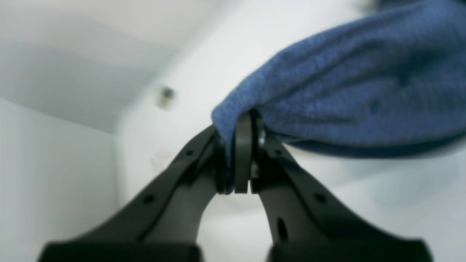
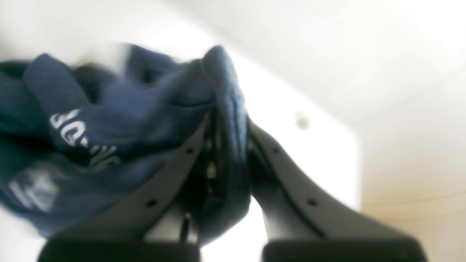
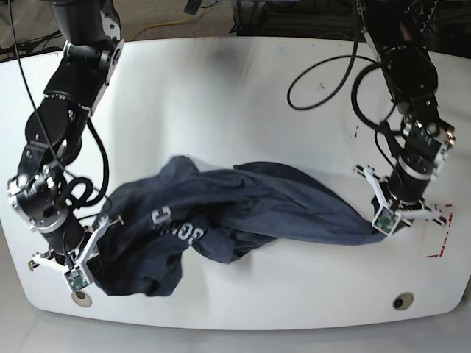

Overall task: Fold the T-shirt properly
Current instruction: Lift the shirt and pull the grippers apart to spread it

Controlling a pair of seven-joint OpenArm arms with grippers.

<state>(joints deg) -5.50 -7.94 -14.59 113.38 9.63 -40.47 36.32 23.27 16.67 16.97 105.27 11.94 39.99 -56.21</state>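
Note:
The dark navy T-shirt [image 3: 243, 209] hangs crumpled and stretched between my grippers above the white table, with white lettering partly showing near its left half. My left gripper [image 3: 377, 223] is shut on the shirt's right end; in the left wrist view the jaws [image 1: 242, 160] pinch a fold of blue cloth [image 1: 349, 83]. My right gripper [image 3: 94, 259] is shut on the shirt's left end; in the right wrist view the jaws [image 2: 225, 160] clamp a thick fold of cloth [image 2: 109, 120] bearing white letters.
The white table [image 3: 243, 95] has a front edge close below both grippers. A black cable [image 3: 324, 81] loops in the air from the arm at the right. Red corner marks [image 3: 441, 235] sit at the right edge. Round holes [image 3: 402, 301] lie near the front corners.

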